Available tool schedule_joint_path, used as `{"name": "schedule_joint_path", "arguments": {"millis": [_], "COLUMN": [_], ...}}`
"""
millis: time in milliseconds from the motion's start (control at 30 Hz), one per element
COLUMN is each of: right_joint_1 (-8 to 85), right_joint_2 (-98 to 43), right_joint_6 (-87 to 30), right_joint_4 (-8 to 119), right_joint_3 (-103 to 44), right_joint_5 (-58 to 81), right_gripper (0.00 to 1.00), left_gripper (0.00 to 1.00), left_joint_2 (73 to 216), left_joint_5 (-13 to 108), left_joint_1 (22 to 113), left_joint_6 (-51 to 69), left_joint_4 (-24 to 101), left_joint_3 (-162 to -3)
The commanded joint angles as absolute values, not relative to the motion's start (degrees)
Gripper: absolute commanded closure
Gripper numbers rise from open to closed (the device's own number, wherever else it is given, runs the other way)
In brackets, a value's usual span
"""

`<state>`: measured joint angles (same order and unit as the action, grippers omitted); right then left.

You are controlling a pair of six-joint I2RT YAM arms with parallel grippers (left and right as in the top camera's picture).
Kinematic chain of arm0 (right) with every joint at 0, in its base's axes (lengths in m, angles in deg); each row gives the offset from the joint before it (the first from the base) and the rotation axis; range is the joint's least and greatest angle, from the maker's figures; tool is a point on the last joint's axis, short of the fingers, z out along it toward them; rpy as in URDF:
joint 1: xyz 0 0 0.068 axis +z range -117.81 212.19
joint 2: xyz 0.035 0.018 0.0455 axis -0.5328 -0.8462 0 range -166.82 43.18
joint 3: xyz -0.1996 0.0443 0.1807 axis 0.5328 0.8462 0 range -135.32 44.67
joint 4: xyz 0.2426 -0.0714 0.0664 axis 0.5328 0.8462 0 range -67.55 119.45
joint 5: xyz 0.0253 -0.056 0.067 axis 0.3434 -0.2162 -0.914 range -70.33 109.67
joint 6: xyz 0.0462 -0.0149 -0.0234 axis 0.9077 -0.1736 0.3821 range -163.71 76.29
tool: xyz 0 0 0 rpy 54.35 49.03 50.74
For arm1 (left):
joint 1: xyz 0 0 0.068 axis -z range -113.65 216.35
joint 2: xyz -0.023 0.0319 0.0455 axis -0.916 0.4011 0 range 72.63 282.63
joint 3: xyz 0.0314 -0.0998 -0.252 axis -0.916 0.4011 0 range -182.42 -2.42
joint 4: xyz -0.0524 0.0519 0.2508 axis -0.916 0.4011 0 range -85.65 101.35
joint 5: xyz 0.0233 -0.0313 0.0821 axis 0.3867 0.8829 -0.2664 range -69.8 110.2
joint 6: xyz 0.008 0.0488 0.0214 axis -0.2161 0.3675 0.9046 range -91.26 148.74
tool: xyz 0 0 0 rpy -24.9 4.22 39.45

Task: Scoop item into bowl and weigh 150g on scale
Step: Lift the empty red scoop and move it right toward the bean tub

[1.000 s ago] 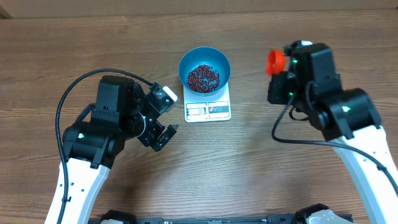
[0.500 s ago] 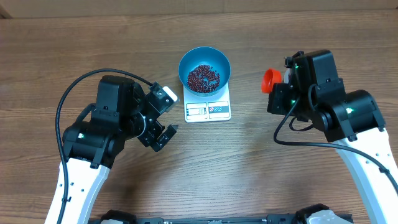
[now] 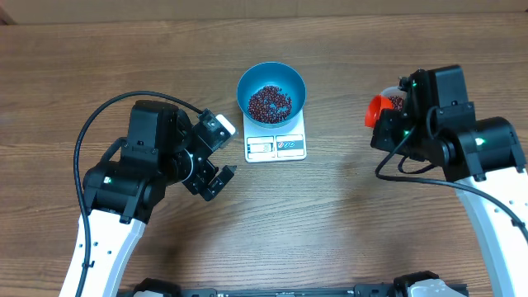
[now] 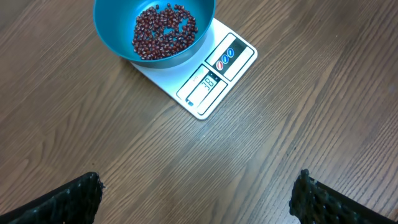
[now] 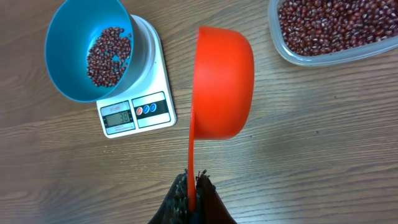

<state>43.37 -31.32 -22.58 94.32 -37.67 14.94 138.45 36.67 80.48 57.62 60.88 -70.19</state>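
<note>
The blue bowl point(image 3: 271, 87) stands on the white scale point(image 3: 276, 147) at the table's middle back, with a thin heap of dark red-brown beans point(image 3: 270, 102) in it. In the left wrist view the bowl point(image 4: 112, 37) and scale point(image 4: 214, 84) lie ahead of my left gripper point(image 4: 199, 190), which is open and empty over bare wood. My left gripper point(image 3: 221, 153) hangs left of the scale. My right gripper point(image 5: 193, 186) is shut on the thin handle of an orange scoop point(image 5: 222, 81), which is tipped on its side, its inside hidden. The scoop point(image 3: 376, 110) hangs right of the scale.
A clear plastic tub point(image 5: 329, 31) full of the same beans sits at the upper right of the right wrist view. In the overhead view it is mostly hidden under the right arm point(image 3: 450, 132). A black cable point(image 3: 99, 124) loops off the left arm.
My right arm has carried the orange scoop to the right and toward the table's front, away from the bowl. The left arm has not moved.
</note>
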Motion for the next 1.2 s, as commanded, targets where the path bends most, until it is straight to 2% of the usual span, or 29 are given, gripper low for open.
{"name": "schedule_joint_path", "arguments": {"millis": [0,367,567,1167], "right_joint_1": [42.94,42.94,42.94,43.05], "right_joint_2": [-30.6,-30.6,-30.6,-31.01], "right_joint_6": [-20.42,-19.68,-19.7,-15.17], "right_joint_4": [93.51,91.7,88.03,80.97], "right_joint_3": [-39.03,-39.03,-39.03,-38.98], "right_joint_5": [11.93,12.6,20.84,21.24], "right_gripper": [0.96,0.96,0.96,0.96], "left_gripper": [0.0,0.0,0.0,0.0], "left_joint_2": [138.64,138.64,138.64,138.64], "left_joint_5": [36.5,36.5,36.5,36.5], "left_joint_1": [80.2,80.2,80.2,80.2], "left_joint_6": [57.01,57.01,57.01,57.01], "left_joint_4": [60.69,60.69,60.69,60.69], "left_joint_3": [-71.59,-71.59,-71.59,-71.59]}}
